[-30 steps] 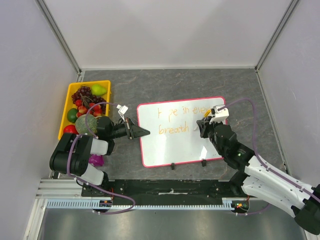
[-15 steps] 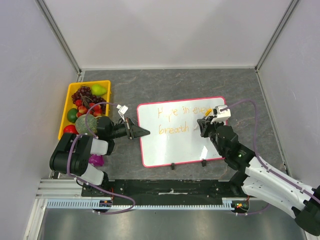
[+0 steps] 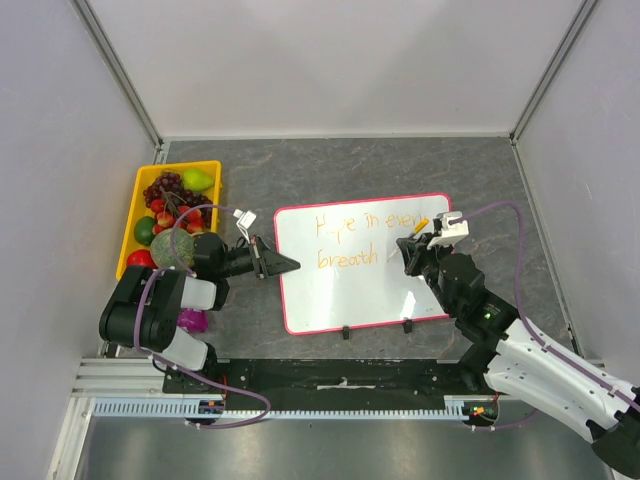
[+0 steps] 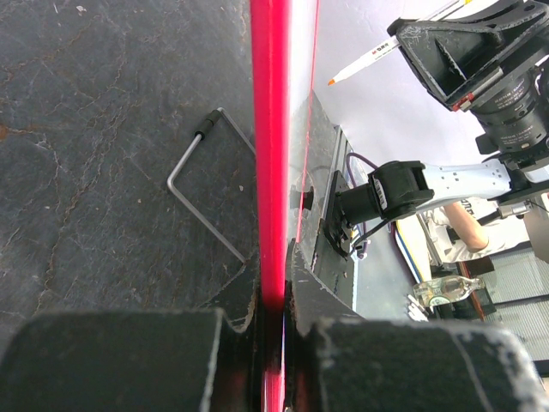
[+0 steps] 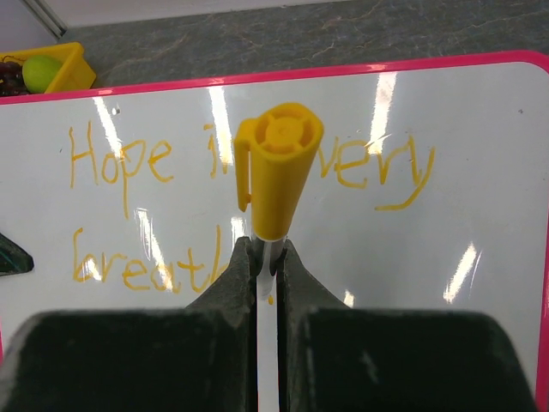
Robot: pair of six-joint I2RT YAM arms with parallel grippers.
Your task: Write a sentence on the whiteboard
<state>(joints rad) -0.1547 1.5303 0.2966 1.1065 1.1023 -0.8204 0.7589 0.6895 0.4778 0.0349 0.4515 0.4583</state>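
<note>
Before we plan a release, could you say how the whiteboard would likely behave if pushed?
The whiteboard looks thin and rigid, so it should move as one piece. It may slide under the marker if the left gripper lets go of its red frame. Its glossy face probably offers little grip.

Bright even light; glare streaks across the whiteboard (image 5: 497, 154); soft-focus fingers (image 5: 233, 283)
</note>
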